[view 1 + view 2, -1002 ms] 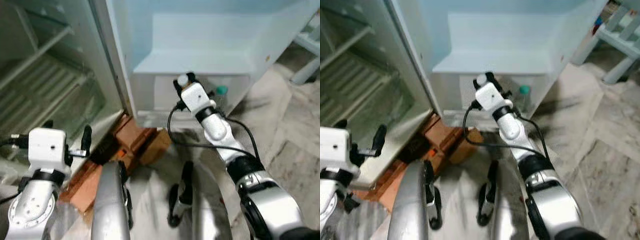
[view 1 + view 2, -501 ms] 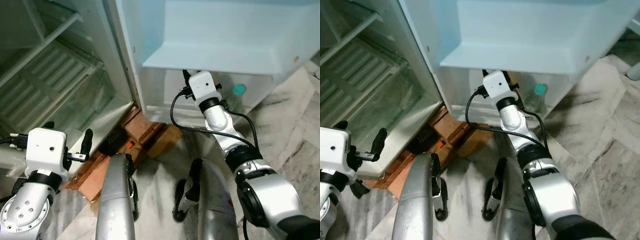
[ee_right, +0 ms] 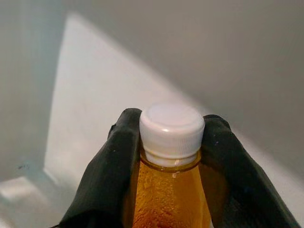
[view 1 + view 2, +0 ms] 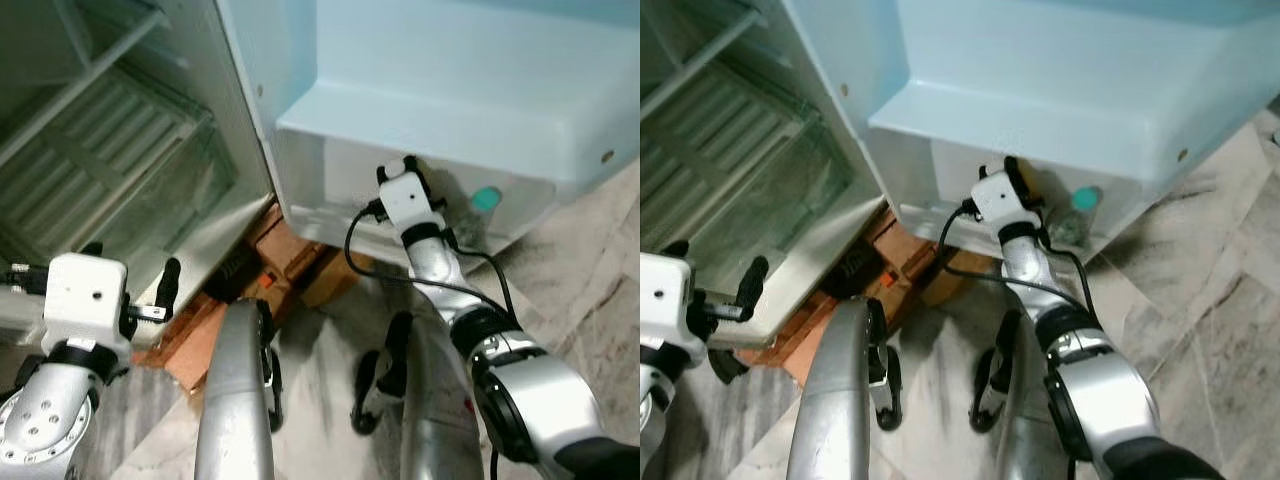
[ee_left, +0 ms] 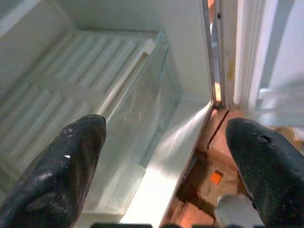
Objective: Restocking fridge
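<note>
My right gripper (image 4: 404, 172) is shut on the neck of a bottle (image 3: 171, 199) of amber liquid with a white cap (image 3: 172, 127). It holds the bottle upright at the bottom shelf (image 4: 330, 175) of the open pale blue fridge door, close to the shelf's white wall. A green-capped bottle (image 4: 485, 199) stands in that same shelf, to the right of my gripper. My left gripper (image 5: 166, 137) is open and holds nothing; it hangs low on the left, facing the fridge's lower compartment (image 5: 118, 104).
The fridge body stands open at left with ribbed white shelves (image 4: 110, 130) and a clear drawer front (image 5: 156, 95). Reddish bricks (image 4: 300, 255) prop up the fridge at floor level. My two silver legs (image 4: 235, 400) stand on the marble floor (image 4: 590, 280).
The head view has shifted, bringing the door shelf closer. My right gripper with the bottle has moved down into the door's bottom shelf. The left arm has barely moved.
</note>
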